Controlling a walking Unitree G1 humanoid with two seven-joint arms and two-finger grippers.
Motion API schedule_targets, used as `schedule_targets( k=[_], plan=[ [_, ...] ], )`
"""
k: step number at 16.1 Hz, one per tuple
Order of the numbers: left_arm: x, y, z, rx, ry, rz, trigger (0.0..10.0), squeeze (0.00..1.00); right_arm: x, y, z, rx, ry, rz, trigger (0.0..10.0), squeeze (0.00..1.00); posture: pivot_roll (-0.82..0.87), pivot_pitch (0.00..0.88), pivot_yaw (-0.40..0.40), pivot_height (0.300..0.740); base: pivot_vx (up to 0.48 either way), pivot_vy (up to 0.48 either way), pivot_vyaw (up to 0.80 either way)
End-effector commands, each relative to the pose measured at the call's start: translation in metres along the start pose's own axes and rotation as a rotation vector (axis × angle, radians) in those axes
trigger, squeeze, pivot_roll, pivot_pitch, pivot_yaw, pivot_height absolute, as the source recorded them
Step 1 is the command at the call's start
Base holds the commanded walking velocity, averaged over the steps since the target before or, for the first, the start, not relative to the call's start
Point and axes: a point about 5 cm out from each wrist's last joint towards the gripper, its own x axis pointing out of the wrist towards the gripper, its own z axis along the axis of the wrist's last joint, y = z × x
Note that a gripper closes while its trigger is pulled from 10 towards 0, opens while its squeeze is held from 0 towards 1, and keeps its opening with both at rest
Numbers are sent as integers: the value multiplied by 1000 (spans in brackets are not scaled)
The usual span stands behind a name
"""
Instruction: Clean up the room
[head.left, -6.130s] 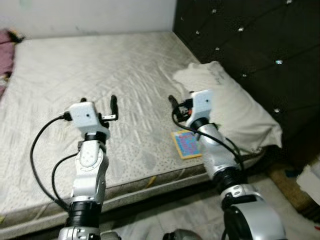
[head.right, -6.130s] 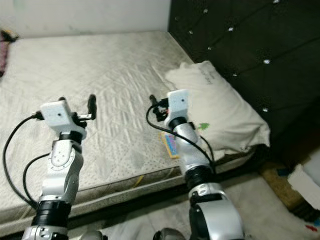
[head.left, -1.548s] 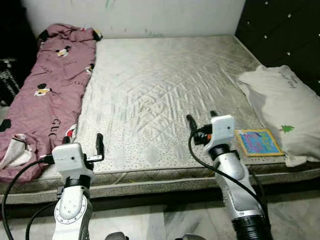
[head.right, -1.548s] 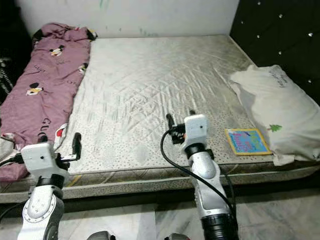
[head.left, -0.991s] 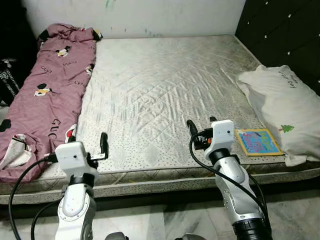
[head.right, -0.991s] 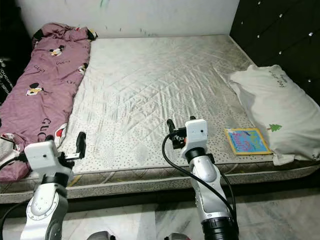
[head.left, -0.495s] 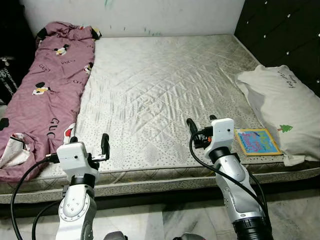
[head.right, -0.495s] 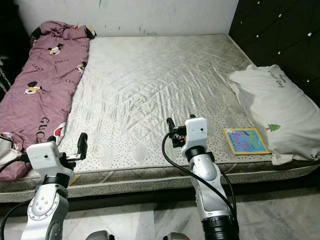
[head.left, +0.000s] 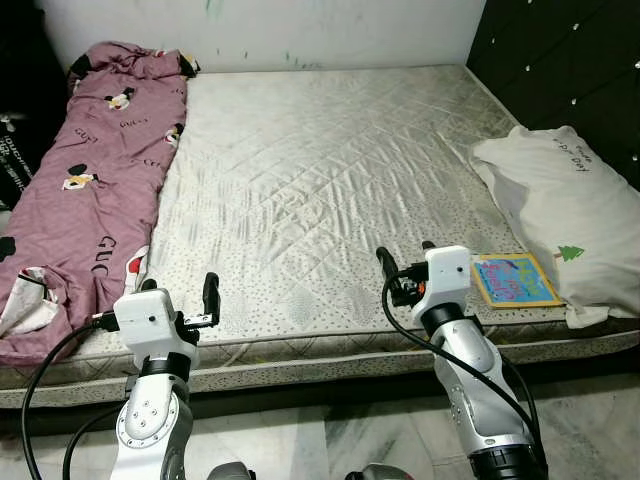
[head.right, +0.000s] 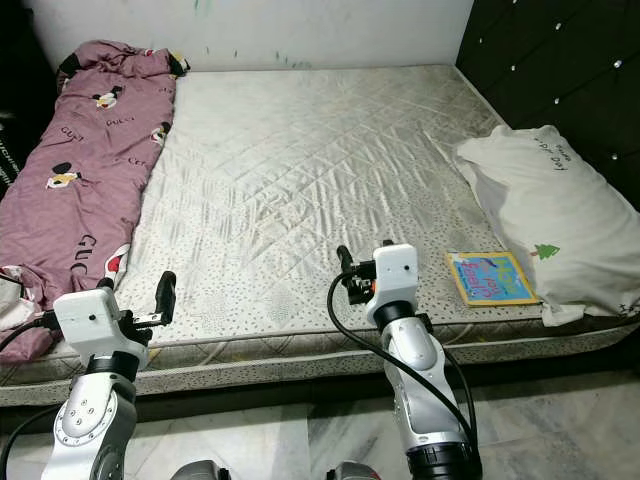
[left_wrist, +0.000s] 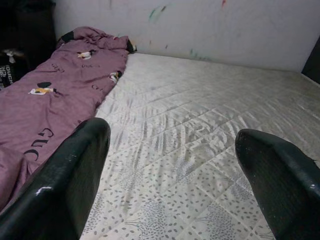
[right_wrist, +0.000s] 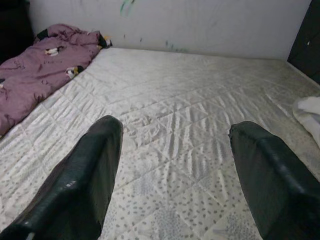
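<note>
Since a moment ago the view has turned from the pillow corner to the whole bed, so the camera moved, not the things. The purple blanket lies crumpled along the far left side, and the colourful book rests at the near right edge beside the pillow. The left end effector and right end effector hover open and empty above the near edge; I judge the robot is choosing what to tidy next

Both silver arms are raised forward, forearms angled up, wrists level. The left gripper sits at 8 o'clock, the right gripper at 4 o'clock. Each has its fingers spread wide, holding nothing.
</note>
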Motion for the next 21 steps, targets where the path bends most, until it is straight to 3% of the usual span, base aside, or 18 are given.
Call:
schedule_targets(
  k=[1,4,10,13,21],
  plan=[
    [2,-1,4,0,-8,-14,10000,0,1,-2,4,9,-8,-12,10000,0,21,44,8,740,0,0,0],
    [3,1,5,1,-15,-6,10000,0,5,1,5,15,-9,-2,10000,0,37,38,-3,740,0,0,0],
    [4,2,6,-8,-15,-2,10000,0,8,2,5,17,0,13,10000,0,39,37,-12,740,0,0,-751],
    [5,0,7,-9,-22,-22,10000,0,7,2,5,18,3,12,10000,0,32,38,-5,740,0,0,0],
    [3,0,8,-10,-21,-25,10000,0,6,3,5,25,11,17,10000,0,37,47,-5,740,302,0,0]
  ],
)
